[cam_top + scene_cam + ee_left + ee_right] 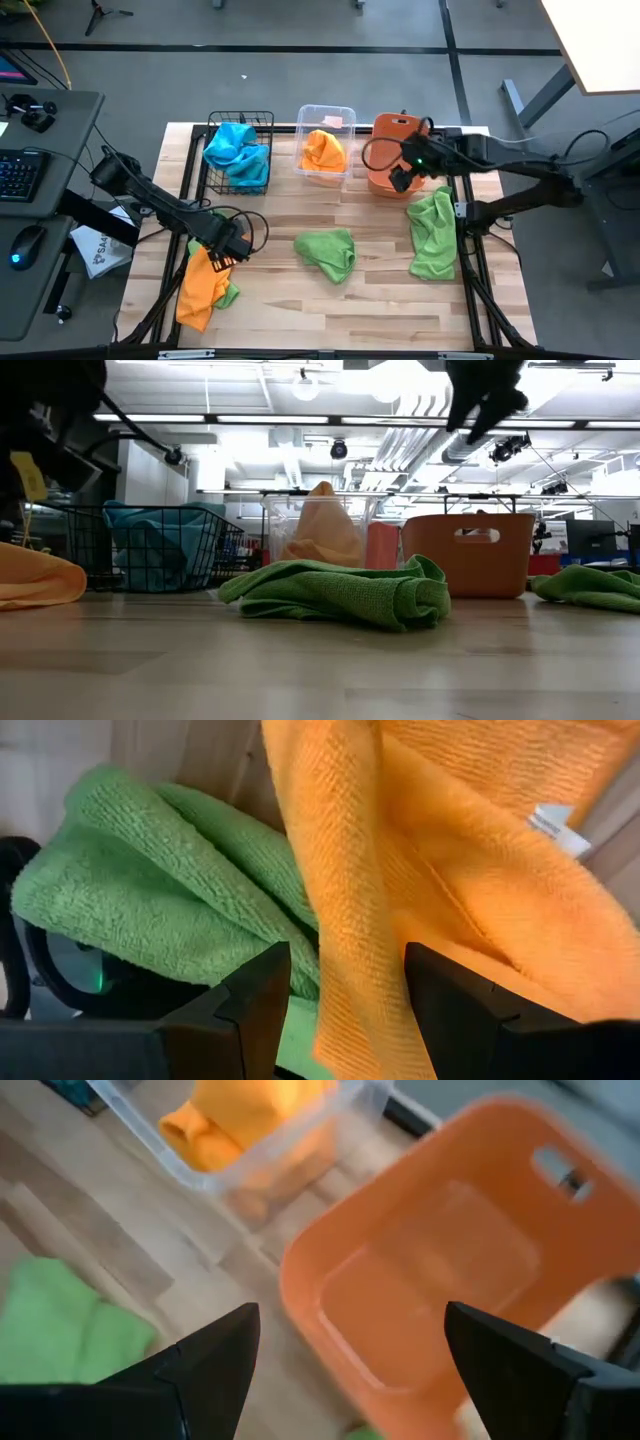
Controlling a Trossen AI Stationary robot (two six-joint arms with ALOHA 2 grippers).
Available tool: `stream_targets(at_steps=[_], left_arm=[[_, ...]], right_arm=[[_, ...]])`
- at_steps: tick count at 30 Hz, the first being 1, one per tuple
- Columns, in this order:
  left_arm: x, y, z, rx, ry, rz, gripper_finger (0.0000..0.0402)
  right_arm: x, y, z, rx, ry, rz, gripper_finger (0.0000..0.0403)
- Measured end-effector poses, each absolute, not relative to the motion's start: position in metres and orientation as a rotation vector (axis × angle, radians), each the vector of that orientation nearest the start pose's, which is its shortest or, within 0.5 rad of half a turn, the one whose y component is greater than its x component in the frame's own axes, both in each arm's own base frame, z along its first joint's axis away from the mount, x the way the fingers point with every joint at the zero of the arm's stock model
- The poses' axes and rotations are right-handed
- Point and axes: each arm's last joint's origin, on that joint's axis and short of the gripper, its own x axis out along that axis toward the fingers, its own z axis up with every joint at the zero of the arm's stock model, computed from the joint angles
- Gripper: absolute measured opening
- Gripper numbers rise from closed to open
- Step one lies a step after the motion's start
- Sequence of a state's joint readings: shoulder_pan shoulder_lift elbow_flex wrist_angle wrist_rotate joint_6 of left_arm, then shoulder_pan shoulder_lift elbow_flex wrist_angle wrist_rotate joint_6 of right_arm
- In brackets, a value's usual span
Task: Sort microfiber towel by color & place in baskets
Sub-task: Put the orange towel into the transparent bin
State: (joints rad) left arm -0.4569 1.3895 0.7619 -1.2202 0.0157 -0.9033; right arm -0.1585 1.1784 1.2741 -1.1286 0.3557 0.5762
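My left gripper (pixel 226 246) (pixel 348 1020) is near the table's left edge, open around a fold of an orange towel (pixel 198 287) that lies partly over a green towel (pixel 229 295) (pixel 150 890). My right gripper (pixel 404 177) (pixel 350 1370) hangs open and empty over the orange bin (pixel 392 150) (pixel 450 1270). One green towel (pixel 327 252) (pixel 345 592) lies crumpled at the table's middle, another (pixel 433 232) (pixel 590 585) on the right. Blue towels (pixel 236 152) fill the black wire basket (pixel 213 160). An orange towel (pixel 322 150) sits in the clear tub (pixel 345 112). My left gripper has a raised fold of the orange towel (pixel 365 970) between its two open fingers, which stand on either side of the fold. How many layers, I cannot tell. The rest of the towel (pixel 195 300) lies on the table toward the near edge, beside the green towel.
The three containers stand in a row along the table's far edge. Bare wood shows between the middle green towel and the near edge (pixel 330 310). A desk with keyboard and mouse (pixel 25 180) stands left of the table, and black frame rails run along both its sides.
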Motion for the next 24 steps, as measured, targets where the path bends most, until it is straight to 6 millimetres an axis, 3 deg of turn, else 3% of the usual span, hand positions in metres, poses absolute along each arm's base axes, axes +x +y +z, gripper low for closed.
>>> stream_targets(at_steps=[5, 7, 10, 14, 16, 18, 24], left_arm=[[0.165, -0.077, 0.175, -0.202, 1.756, 0.429, 0.0170], [0.168, -0.078, 0.178, -0.178, 1.754, 0.374, 0.0132], [0.175, -0.081, 0.187, -0.156, 1.731, 0.303, 0.0036], [0.181, -0.083, 0.205, -0.157, 1.677, 0.243, 0.0007], [0.190, -0.083, 0.226, -0.160, 1.585, 0.229, 0.0002], [0.199, -0.081, 0.258, -0.146, 1.434, 0.214, 0.0002], [0.217, -0.064, 0.386, 0.108, 0.853, 0.300, 0.0001]], right_arm=[[0.192, -0.031, 0.330, 0.533, 0.812, -0.740, 0.0314], [0.191, -0.028, 0.328, 0.547, 0.804, -0.736, 0.0314], [0.191, -0.025, 0.329, 0.546, 0.800, -0.725, 0.0314], [0.191, -0.024, 0.333, 0.542, 0.790, -0.712, 0.0314], [0.191, -0.024, 0.336, 0.541, 0.781, -0.707, 0.0314], [0.192, -0.024, 0.338, 0.543, 0.766, -0.703, 0.0314], [0.189, -0.024, 0.346, 0.525, 0.706, -0.674, 0.0314]])
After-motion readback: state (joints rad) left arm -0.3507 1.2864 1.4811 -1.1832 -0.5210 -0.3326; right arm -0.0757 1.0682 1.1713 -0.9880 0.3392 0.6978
